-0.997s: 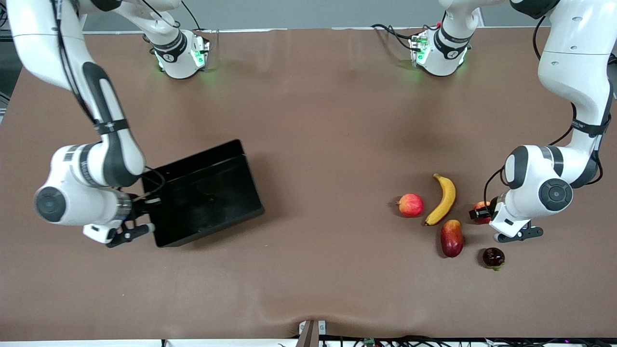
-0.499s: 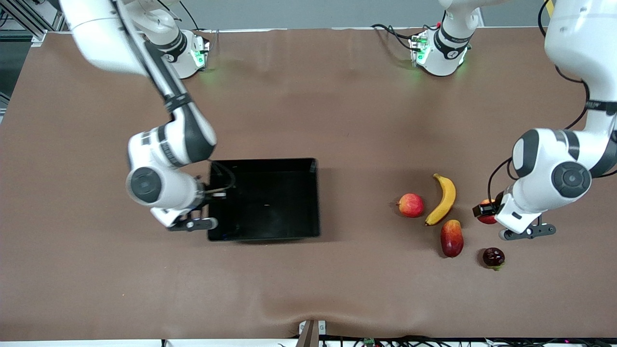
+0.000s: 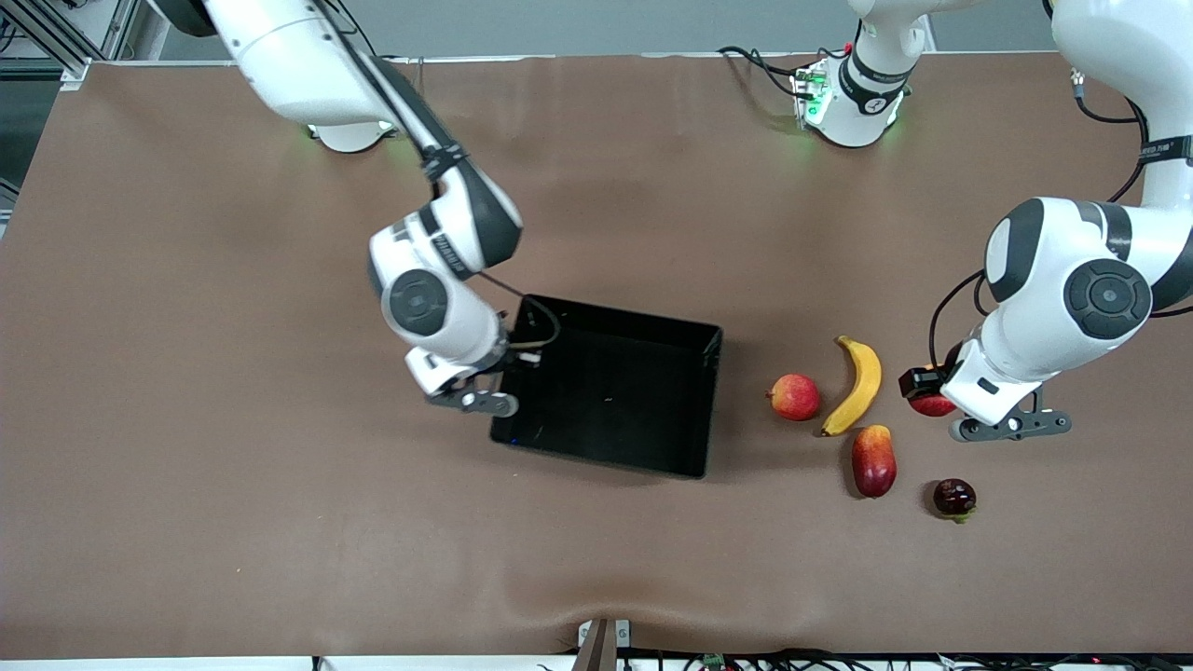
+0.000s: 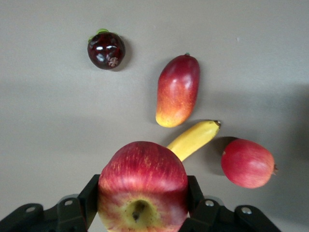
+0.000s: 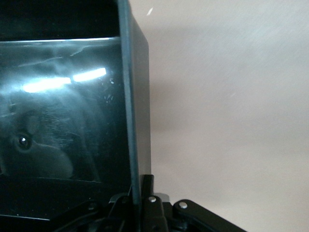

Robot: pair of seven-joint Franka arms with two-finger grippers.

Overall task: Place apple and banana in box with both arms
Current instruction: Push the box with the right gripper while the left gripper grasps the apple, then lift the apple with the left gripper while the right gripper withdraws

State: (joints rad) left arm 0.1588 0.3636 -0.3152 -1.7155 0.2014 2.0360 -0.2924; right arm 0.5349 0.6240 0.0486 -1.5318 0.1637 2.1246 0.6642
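Fruit comes first, reading up from the edge nearest the front camera: a dark purple round fruit (image 3: 954, 498) lowest, then an oblong red mango (image 3: 873, 459) standing roughly lengthwise toward the bases, all at the left arm's end of the brown bench (image 3: 233, 485). Just above the mango I see the banana (image 3: 857, 384), its long axis running from a dark tip near the mango up to a dark tip pointing toward the bases, its curve bowed toward the left arm's end. Beside it, toward the middle of the bench, sits a pink-red round fruit (image 3: 794, 396), apart from the banana. My left pincer (image 3: 928, 395) hangs over the bench beside the banana, clenched on the apple (image 4: 143, 187); in the left wrist view the black fingers (image 4: 89, 199) press both sides of it and its pale stem dimple faces the camera. The box (image 3: 708, 368) lies mid-bench, skewed, its long axis running roughly across the bench with the end toward the right arm tipped toward the bases; one corner comes near the pink-red fruit without touching. My right pincer (image 3: 508, 368) grips the box's short wall at the right arm's end, fingers closed over the rim in the right wrist view. The bench cloth shows a wrinkle near the front edge, cables (image 3: 774, 660) run along that edge, and both bases glow green farthest away.
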